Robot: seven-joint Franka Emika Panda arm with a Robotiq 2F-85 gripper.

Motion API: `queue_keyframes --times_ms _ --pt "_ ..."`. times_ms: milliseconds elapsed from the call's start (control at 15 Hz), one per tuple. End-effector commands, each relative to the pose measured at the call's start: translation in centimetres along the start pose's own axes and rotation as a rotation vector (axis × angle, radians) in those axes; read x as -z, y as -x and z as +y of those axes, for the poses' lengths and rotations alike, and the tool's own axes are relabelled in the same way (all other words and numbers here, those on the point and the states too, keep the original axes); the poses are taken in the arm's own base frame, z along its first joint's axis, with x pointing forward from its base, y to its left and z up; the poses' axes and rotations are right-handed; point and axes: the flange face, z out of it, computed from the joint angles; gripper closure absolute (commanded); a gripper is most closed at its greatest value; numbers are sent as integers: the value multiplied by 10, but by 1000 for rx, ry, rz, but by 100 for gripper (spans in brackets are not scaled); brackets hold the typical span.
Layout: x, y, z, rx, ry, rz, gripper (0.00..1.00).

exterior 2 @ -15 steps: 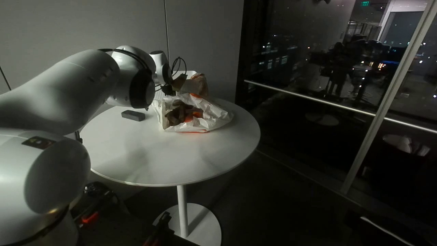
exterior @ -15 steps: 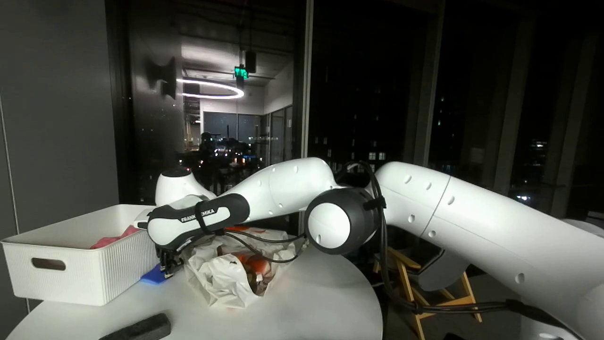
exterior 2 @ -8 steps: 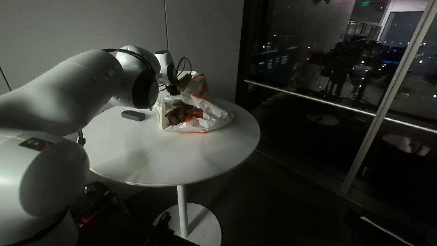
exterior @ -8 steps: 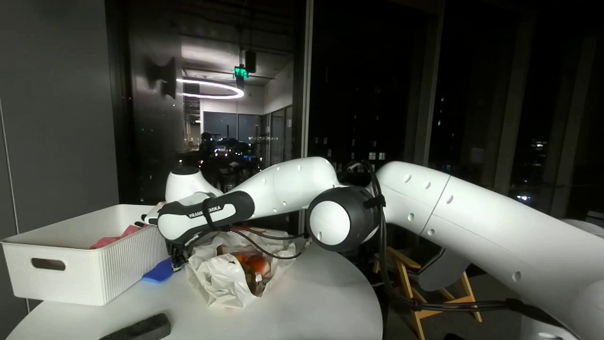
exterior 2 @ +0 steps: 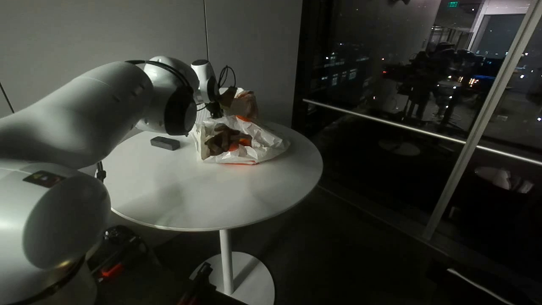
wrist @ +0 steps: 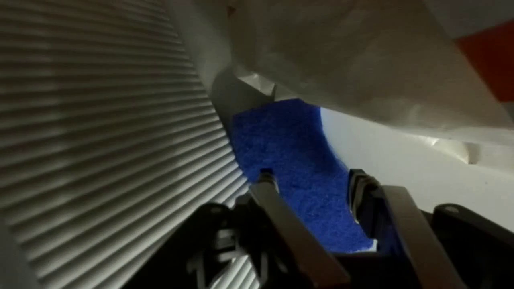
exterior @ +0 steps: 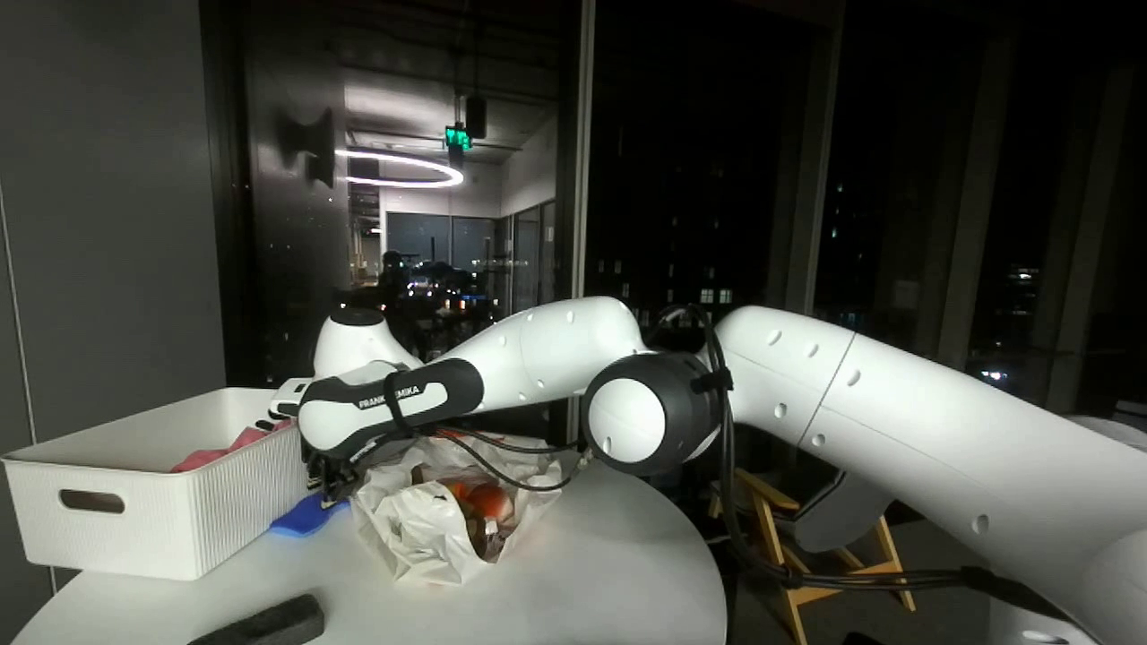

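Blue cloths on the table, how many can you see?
1: the blue cloth lies between the white bin and the crumpled bag, by the open gripper. Others may be hidden.

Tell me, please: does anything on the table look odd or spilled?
Mildly odd: the white bag lies crumpled and gaping, with contents exposed. The blue cloth lies outside the white bin, unlike the pink cloth. Nothing looks spilled.

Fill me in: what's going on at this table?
A robot arm has its open gripper low over a blue cloth, between a white basket and a crumpled white bag. The jaws stand apart with the blue cloth showing between them, so it isn't gripped; contact I can't tell. A pink cloth is in the white basket, and a dark block lies elsewhere on the table.
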Motion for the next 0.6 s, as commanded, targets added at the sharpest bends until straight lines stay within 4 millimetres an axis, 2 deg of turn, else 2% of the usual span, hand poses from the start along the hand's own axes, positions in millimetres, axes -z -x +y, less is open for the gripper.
queue_keyframes --times_ms 0,133,333,533 --pt "-8 -5 -2 5 14 49 73" --pt "-16 -10 -7 23 8 51 89" --pt "-17 -14 -11 36 -25 57 94" --pt "-12 -12 -12 13 -80 31 91"
